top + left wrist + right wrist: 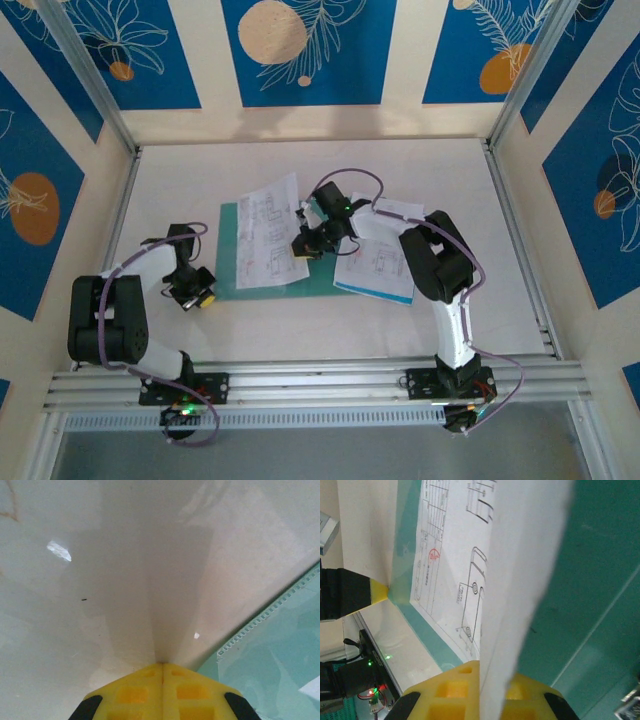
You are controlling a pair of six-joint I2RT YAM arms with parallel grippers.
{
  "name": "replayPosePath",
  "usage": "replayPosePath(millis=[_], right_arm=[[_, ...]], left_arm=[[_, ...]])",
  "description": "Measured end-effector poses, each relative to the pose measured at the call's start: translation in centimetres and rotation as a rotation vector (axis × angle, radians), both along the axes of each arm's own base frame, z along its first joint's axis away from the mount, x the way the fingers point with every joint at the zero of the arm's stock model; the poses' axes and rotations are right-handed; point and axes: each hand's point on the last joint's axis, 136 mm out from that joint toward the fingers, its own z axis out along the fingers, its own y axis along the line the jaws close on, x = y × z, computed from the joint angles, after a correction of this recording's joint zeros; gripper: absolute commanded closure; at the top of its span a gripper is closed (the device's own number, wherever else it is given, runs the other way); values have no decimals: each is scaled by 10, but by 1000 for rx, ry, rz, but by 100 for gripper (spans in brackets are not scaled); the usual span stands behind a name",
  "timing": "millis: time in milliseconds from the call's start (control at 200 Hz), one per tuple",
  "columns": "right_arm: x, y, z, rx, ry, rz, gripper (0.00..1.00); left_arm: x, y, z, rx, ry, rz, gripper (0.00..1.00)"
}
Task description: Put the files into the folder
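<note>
Pale tabletop (75, 605): left tool (162, 666) together; right tool (303, 250) clamped on white sheet (525, 580) over folder (590, 580).

White table (450, 180); blue leaf-print panels (350, 60); rail (320, 385), perhaps aluminium

The left arm (125, 300) is folded up tight on its own side, with its elbow sticking out to the left. The left tool (192, 291) hangs low at the end of it. Its two yellow fingers (132, 695) are pressed flat together. The right arm (445, 290) goes up from its base, then bends across to the middle. The right tool (303, 250) points down and pinches a white sheet (520, 580).
</note>
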Motion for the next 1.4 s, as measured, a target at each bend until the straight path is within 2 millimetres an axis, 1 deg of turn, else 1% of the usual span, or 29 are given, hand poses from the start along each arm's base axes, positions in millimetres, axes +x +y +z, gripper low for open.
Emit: replayPosePath(millis=[125, 260, 400, 620, 905, 1170, 1285, 1400], right_arm=[[2, -2, 0, 0, 0, -6, 100], [-2, 2, 0, 1, 0, 6, 100], [-8, 12, -1, 5, 2, 30, 100], [-16, 25, -11, 8, 30, 41, 100], [-10, 35, -19, 39, 75, -8, 100], [-6, 40, -18, 57, 90, -40, 100], [-7, 42, -18, 62, 93, -37, 100], [-12, 46, -22, 60, 104, -30, 100]], left_arm=[[0, 0, 0, -1, 0, 1, 100], [0, 0, 0, -1, 5, 2, 100], [0, 0, 0, -2, 5, 2, 100], [0, 0, 0, -2, 5, 2, 100], [0, 0, 0, -4, 6, 2, 100], [0, 0, 0, -4, 5, 2, 100], [0, 0, 0, -4, 5, 2, 100], [0, 0, 0, -4, 5, 2, 100]])
